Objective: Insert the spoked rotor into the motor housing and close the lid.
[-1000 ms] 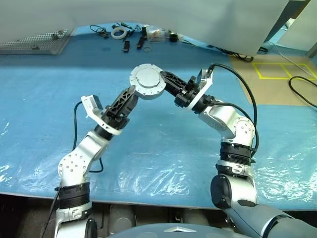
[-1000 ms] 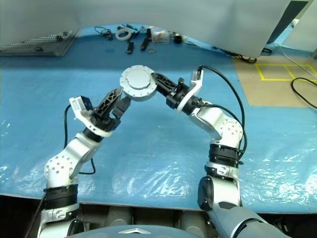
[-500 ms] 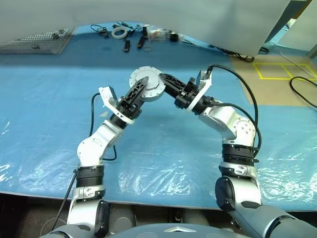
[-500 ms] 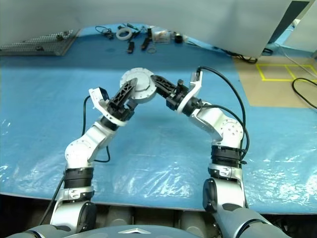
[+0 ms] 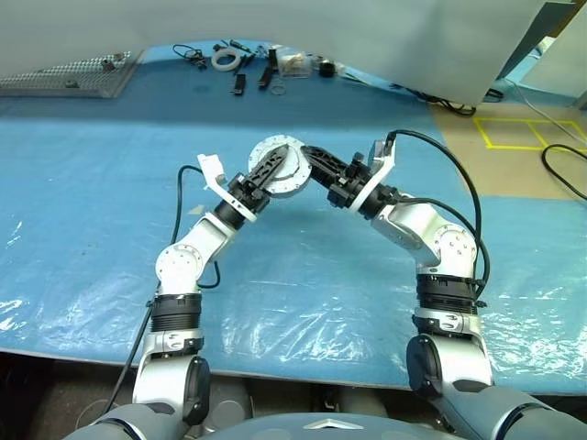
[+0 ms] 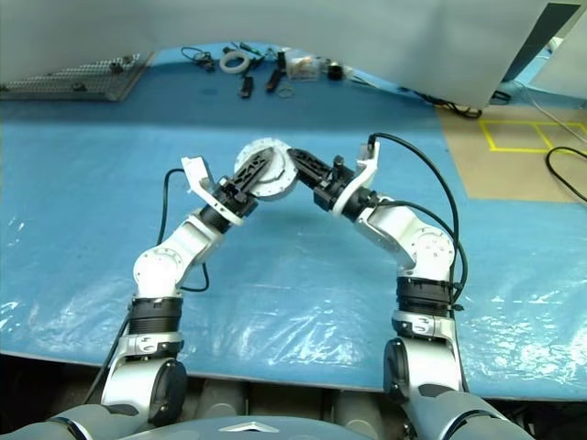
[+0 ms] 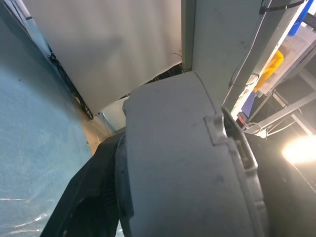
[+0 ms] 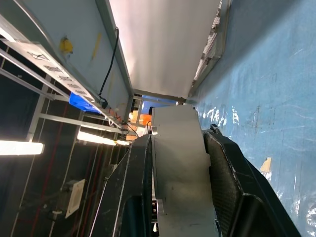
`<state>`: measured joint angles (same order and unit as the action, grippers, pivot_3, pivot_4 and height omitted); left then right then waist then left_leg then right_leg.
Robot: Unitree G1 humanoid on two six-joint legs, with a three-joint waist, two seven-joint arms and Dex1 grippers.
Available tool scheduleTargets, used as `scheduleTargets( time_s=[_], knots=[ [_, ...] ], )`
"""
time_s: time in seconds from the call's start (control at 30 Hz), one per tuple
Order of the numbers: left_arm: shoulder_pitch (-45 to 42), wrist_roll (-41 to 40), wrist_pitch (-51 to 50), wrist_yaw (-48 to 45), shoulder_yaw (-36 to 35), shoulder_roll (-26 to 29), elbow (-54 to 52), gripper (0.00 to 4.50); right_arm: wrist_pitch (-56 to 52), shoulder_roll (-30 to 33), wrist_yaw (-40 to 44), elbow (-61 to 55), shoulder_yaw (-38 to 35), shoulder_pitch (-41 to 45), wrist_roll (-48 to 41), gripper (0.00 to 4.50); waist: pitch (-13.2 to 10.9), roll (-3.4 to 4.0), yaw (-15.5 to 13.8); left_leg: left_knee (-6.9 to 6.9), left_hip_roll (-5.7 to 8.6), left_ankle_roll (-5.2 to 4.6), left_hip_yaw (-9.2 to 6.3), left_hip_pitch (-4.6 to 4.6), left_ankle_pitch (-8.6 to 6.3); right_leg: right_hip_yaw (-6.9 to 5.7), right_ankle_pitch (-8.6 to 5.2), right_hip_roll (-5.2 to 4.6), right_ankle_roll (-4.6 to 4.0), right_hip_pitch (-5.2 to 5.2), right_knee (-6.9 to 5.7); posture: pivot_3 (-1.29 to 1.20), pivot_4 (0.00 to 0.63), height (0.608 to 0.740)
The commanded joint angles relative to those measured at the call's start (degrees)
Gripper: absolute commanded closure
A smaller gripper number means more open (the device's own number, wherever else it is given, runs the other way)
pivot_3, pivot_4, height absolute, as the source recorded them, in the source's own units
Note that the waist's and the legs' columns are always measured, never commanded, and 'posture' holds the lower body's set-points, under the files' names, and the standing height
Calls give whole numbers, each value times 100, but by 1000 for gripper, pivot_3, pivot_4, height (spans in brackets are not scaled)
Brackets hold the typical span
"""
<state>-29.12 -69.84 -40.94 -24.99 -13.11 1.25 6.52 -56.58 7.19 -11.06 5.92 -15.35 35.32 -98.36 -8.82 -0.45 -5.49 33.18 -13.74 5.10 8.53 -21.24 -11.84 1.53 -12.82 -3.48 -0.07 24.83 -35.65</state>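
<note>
A thick round silver-grey disc hangs in the air above the middle of the table. It is the motor housing [image 5: 292,176] with the lid's plain face [image 6: 277,180] turned toward me. My right gripper [image 5: 310,158] reaches in from the right and is shut on the disc's rim. In the right wrist view its two black fingers [image 8: 228,190] clamp the grey edge [image 8: 180,168]. My left gripper [image 5: 269,170] comes from the left and lies across the disc's left part; the left wrist view has the housing [image 7: 182,158] very close. The spoked rotor is hidden.
The table [image 5: 321,266] is covered in blue plastic sheet. Small tools and a white tape roll [image 5: 220,60] lie along its far edge, with a perforated metal plate [image 5: 64,78] at the far left. Yellow tape lines [image 5: 523,128] mark the table top on the right.
My left arm has swung up and to the right, bringing its gripper from below-left of the disc onto it. The right gripper has kept its hold almost in place.
</note>
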Motion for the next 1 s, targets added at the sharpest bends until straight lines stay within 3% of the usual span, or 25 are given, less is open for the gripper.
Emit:
scheduleTargets(
  time_s=[0.03,0.37,0.57,0.63,0.87,1.0],
  knots=[
    [21,267,-24,-48,148,9,-231,1597,99,-90,200,-349,12,116,-242,3278,0,0,1,0,0,0,0,0,0,0,0,0,0,0,0,0,150,740],
    [81,68,-122,-274,42,-4,-360,1598,141,-120,215,-305,65,112,-226,3278,0,0,0,2,0,0,-1,-2,0,0,0,-1,0,0,-1,0,150,740],
    [-137,258,9,76,3,-92,-212,1604,167,-121,265,-282,80,145,-168,3278,-1,-1,-1,2,1,0,-1,-3,0,0,0,-1,0,0,-1,0,150,740],
    [-167,284,33,116,-31,-87,-202,1604,267,-78,539,-400,142,159,185,3278,-1,-1,0,2,0,0,-1,-4,0,0,0,-1,0,1,0,0,150,740],
    [-281,270,181,217,-287,-91,-189,1605,253,-144,550,-217,88,177,92,1054,-1,-2,5,3,0,0,-2,-5,0,0,1,-1,1,1,0,0,150,740],
    [-348,140,151,219,-483,-20,-200,1605,203,-130,504,-43,44,189,17,1054,-1,-2,3,2,0,0,-2,-4,0,0,0,-1,0,1,0,0,150,740]
  ],
)
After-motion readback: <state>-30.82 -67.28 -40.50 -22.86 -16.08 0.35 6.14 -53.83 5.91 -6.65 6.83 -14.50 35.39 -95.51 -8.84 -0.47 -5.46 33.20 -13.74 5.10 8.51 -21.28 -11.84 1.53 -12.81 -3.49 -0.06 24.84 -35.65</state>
